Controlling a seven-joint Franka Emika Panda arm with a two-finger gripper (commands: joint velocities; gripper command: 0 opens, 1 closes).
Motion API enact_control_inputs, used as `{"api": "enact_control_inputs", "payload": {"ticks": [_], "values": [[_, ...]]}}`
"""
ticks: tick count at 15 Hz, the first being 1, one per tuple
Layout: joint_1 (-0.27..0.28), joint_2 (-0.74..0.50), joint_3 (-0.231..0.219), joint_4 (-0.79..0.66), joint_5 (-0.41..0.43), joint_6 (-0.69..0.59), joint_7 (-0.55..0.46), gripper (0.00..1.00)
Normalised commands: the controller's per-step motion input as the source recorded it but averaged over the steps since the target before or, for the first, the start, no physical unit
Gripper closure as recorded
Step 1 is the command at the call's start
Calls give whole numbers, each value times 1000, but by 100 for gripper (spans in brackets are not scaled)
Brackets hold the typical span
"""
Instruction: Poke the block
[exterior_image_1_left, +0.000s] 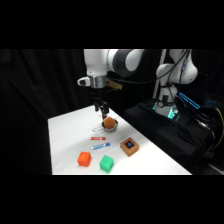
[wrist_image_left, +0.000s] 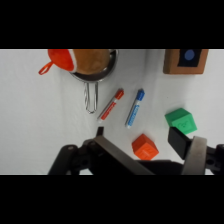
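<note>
The block is a small brown square with a dark blue spot on top, lying near the table's right edge. In the wrist view the block sits at the upper right, cut by the picture's top. My gripper hangs over the back of the table, just above a small metal pan, well apart from the block. In the wrist view my gripper stands open with nothing held; the fingers are spread wide.
The pan holds a brown round thing, with a red-orange piece beside it. A red marker and a blue marker lie mid-table. An orange cube and a green cube sit near the front edge.
</note>
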Motion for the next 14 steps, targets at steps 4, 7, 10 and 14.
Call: {"api": "enact_control_inputs", "payload": {"ticks": [4, 7, 10, 14], "values": [[-9, -50, 10, -40, -60, 26, 78, 0], [23, -151, 34, -167, -73, 76, 119, 0], [56, -220, 51, -256, -93, 116, 161, 12], [64, -240, 50, -268, -72, 130, 149, 44]]}}
